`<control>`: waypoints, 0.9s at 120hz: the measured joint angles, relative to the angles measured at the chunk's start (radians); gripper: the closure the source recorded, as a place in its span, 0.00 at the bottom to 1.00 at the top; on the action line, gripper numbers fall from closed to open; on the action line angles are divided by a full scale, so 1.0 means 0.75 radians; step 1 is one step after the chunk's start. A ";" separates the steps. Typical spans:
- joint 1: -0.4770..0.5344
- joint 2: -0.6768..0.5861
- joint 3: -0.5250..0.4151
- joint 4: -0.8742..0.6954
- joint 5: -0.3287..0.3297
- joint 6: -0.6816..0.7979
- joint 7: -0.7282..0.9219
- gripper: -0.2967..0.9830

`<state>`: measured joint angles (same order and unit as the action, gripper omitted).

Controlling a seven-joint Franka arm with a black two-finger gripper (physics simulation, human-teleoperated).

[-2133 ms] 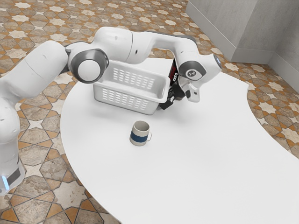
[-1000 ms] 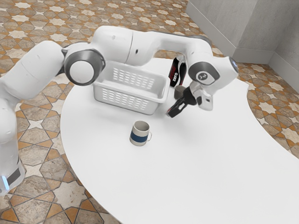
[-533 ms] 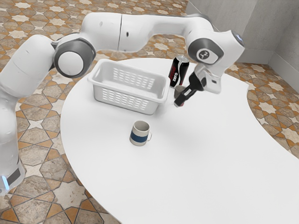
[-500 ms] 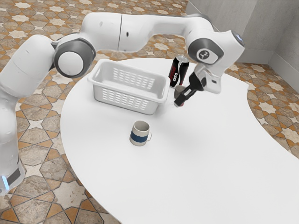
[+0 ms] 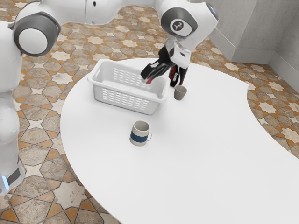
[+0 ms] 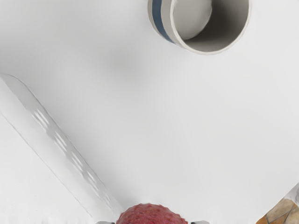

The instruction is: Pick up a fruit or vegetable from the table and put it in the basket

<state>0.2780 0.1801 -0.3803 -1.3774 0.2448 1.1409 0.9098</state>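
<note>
Up near the end of the basket (image 5: 149,108) toward the exterior view's right, we have a bumpy red fruit (image 6: 150,215) gripped between both fingers of our end effector (image 5: 149,78), raised off the counter (image 5: 196,154); whether it is fully over the opening, we cannot tell. On the counter, a blue-banded mug (image 5: 139,136) stands apart from the basket, and a small grey-brown cup (image 5: 180,94) stands near a partly hidden dark container (image 5: 181,78).

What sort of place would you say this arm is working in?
It looks like an indoor room, possibly a dining area, though that is a guess: there is a floor of star-patterned tiles, a plain grey wall, and a white table with a curved edge and a mug on it.
</note>
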 joint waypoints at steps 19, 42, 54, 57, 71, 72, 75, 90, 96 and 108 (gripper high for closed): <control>0.036 -0.212 0.106 -0.286 -0.108 0.148 0.087 0.64; -0.004 -0.212 0.231 -0.305 -0.152 0.268 0.182 0.64; 0.016 -0.204 0.259 -0.305 -0.158 0.307 0.228 0.64; 0.026 -0.203 0.260 -0.305 -0.159 0.314 0.238 0.64; 0.067 -0.183 0.262 -0.302 -0.162 0.343 0.280 0.64; 0.069 -0.181 0.261 -0.301 -0.162 0.346 0.283 0.64; 0.073 -0.170 0.261 -0.299 -0.162 0.353 0.291 0.64; 0.047 -0.180 0.266 -0.313 -0.162 0.379 0.330 0.64; -0.004 -0.222 0.307 -0.356 -0.161 0.386 0.344 0.64; -0.088 -0.254 0.366 -0.391 -0.161 0.397 0.370 0.64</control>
<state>0.2122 -0.0103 -0.1057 -1.6707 0.1238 1.4385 1.1875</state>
